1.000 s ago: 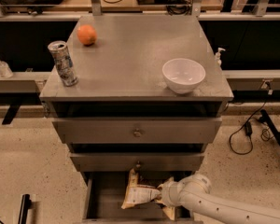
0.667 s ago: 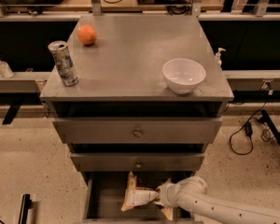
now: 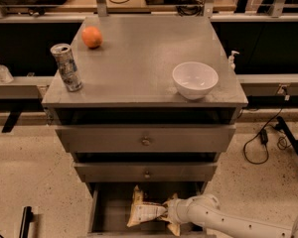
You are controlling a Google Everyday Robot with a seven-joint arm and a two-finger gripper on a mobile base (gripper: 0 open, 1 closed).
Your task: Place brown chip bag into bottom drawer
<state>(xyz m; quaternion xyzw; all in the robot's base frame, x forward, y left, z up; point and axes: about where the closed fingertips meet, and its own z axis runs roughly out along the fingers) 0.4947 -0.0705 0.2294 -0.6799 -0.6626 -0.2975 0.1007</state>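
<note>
Nearest you, the bottom drawer (image 3: 96, 208) stands pulled out, and your pincer (image 3: 165, 212) reaches into it, opening at the right edge of the brown chip bag (image 3: 140, 211), which stands upright between the drawer's walls. Farther back on the table (image 3: 139, 58) sit a white bowl (image 3: 194, 79) showing a bare inside, a can (image 3: 67, 67) and an orange (image 3: 92, 36).

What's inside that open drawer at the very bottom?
The brown chip bag is in the bottom drawer, with the robot's gripper at one end. Bag and arm cover the drawer floor beneath them.
</note>
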